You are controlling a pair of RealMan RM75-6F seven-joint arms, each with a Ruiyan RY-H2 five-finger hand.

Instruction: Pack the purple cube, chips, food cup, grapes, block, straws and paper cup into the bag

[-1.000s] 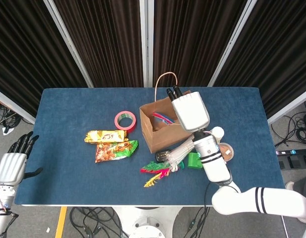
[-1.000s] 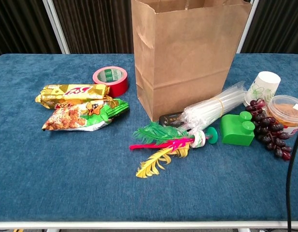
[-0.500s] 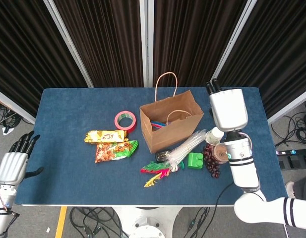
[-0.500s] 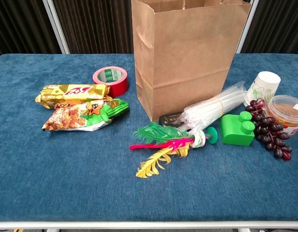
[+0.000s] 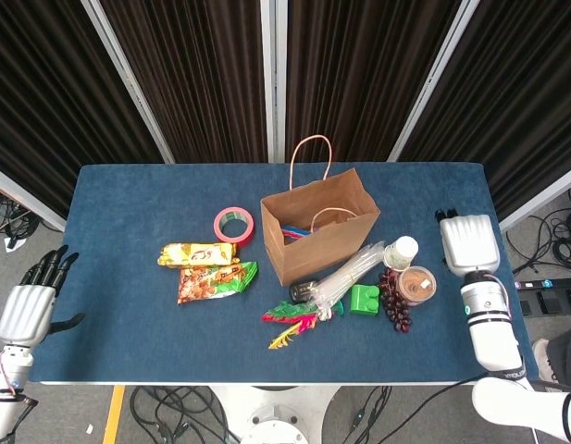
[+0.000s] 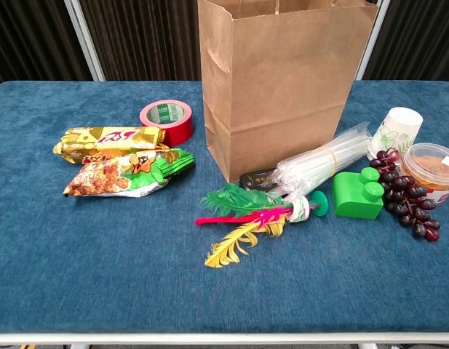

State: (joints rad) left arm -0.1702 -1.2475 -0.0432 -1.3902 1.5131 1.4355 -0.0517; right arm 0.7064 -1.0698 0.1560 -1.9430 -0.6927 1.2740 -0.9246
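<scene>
Green block (image 6: 360, 195), grapes (image 6: 404, 198), food cup (image 6: 430, 166), paper cup (image 6: 395, 131) and straws (image 6: 322, 166) lie unpacked right of the bag (image 6: 282, 80); chips (image 6: 115, 163) lie left. Something coloured shows inside the bag, perhaps the purple cube, so most of the packing remains. The straws' long axis runs diagonally, the far end toward the paper cup. Right hand (image 5: 468, 243) holds nothing, fingers hidden; left hand (image 5: 31, 305) hangs empty off the table (image 6: 64, 276), fingers apart.

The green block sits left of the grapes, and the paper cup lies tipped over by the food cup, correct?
Not quite. The chest view shows the paper cup standing upright beside the food cup. The green block is indeed left of the grapes.
</scene>
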